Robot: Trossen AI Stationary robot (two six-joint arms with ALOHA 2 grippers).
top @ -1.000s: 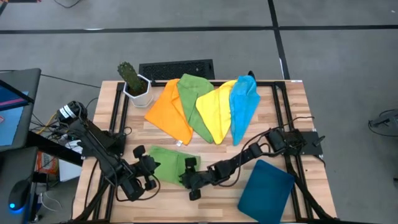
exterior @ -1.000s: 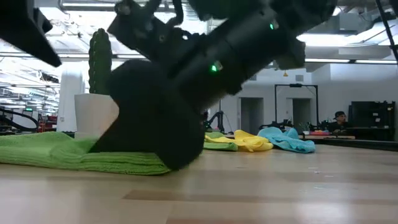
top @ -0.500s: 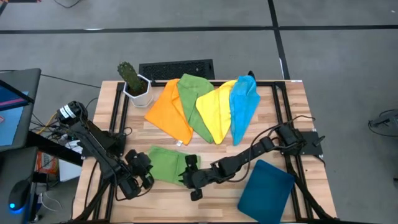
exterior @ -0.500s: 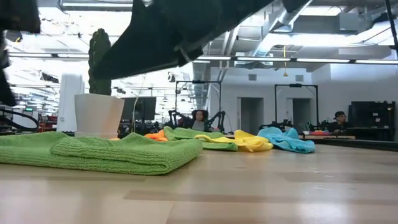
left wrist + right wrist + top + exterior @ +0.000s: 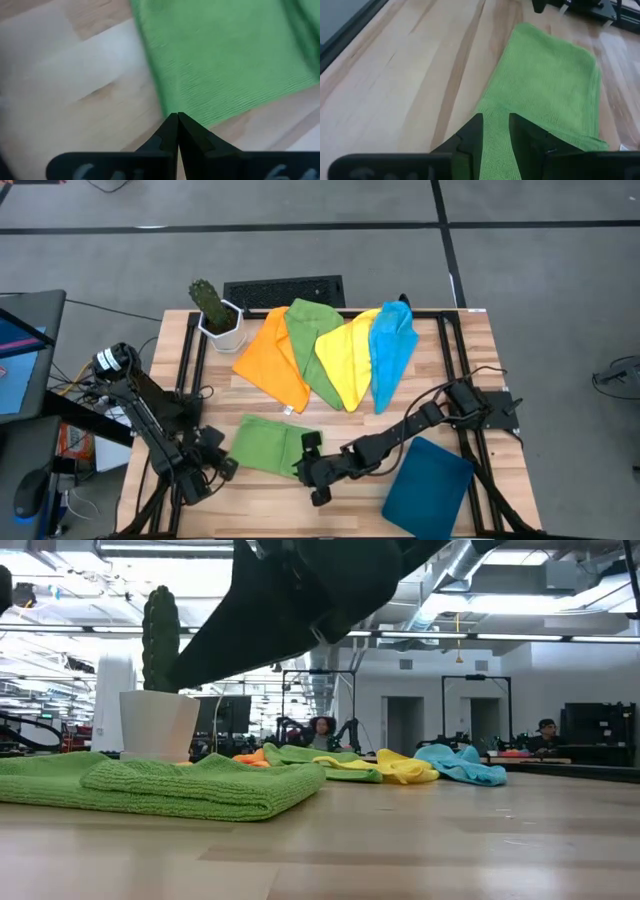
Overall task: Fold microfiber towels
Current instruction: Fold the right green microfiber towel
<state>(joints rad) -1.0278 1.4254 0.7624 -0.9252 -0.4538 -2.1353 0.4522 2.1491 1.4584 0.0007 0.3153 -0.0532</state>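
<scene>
A green microfiber towel (image 5: 262, 445) lies folded and flat near the table's front edge; it also shows in the low view (image 5: 170, 790). My left gripper (image 5: 218, 466) is shut. Its tips (image 5: 177, 117) stand at the towel's near left corner (image 5: 200, 117). My right gripper (image 5: 300, 462) hangs open above the towel's right end, and green cloth (image 5: 545, 85) shows under the gap between its fingers (image 5: 495, 122). In the low view the right arm (image 5: 300, 600) is well above the cloth. My left gripper's shut fingertips stand at the folded towel's near left corner (image 5: 200, 117), slanting down. I cannot tell whether they touch the cloth.
Orange (image 5: 270, 355), green (image 5: 310, 345), yellow (image 5: 348, 360) and blue (image 5: 390, 350) towels lie fanned out at the far middle. A potted cactus (image 5: 215, 310) stands far left. A dark teal tray (image 5: 428, 485) lies near right. People sit in the room beyond (image 5: 322, 727).
My right gripper has risen off the green towel's right end, where it rested a second ago, and now hangs clear above it. My left gripper has drawn back toward the table's near left corner and rolled about its own line. The towel stays folded and flat.
</scene>
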